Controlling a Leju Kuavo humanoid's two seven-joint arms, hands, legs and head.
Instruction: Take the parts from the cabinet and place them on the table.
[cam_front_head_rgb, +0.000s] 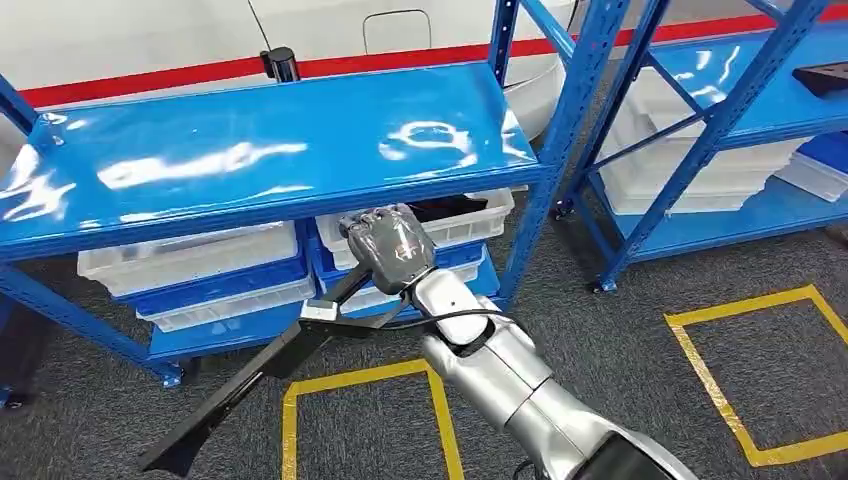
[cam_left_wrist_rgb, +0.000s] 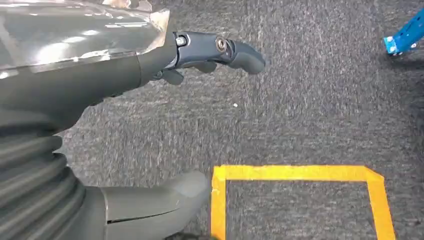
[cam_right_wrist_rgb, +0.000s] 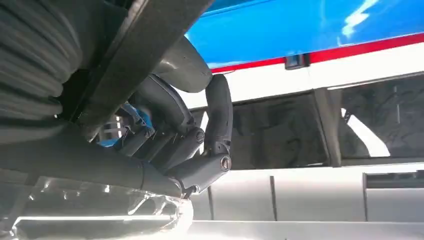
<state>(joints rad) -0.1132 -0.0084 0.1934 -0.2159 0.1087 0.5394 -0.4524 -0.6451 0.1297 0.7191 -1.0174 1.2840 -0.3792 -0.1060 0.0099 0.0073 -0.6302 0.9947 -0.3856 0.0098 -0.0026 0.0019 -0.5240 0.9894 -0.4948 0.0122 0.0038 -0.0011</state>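
My right hand (cam_front_head_rgb: 392, 247) is at the front edge of the blue cabinet (cam_front_head_rgb: 250, 160), just below its top shelf. It grips a long black part (cam_front_head_rgb: 250, 385) that slants down and to the left toward the floor. In the right wrist view the fingers (cam_right_wrist_rgb: 200, 145) are curled around that black part (cam_right_wrist_rgb: 145, 45). More black parts (cam_front_head_rgb: 450, 208) lie in a white bin (cam_front_head_rgb: 470, 225) on the shelf behind the hand. In the left wrist view my left hand (cam_left_wrist_rgb: 150, 125) hangs over the grey carpet with its fingers apart and nothing in it.
White and blue bins (cam_front_head_rgb: 200, 270) are stacked on the cabinet's lower shelf. A second blue rack (cam_front_head_rgb: 720, 130) with white bins stands to the right. Yellow tape squares (cam_front_head_rgb: 750, 370) mark the grey carpet. The cabinet's blue upright (cam_front_head_rgb: 545, 190) stands just right of my hand.
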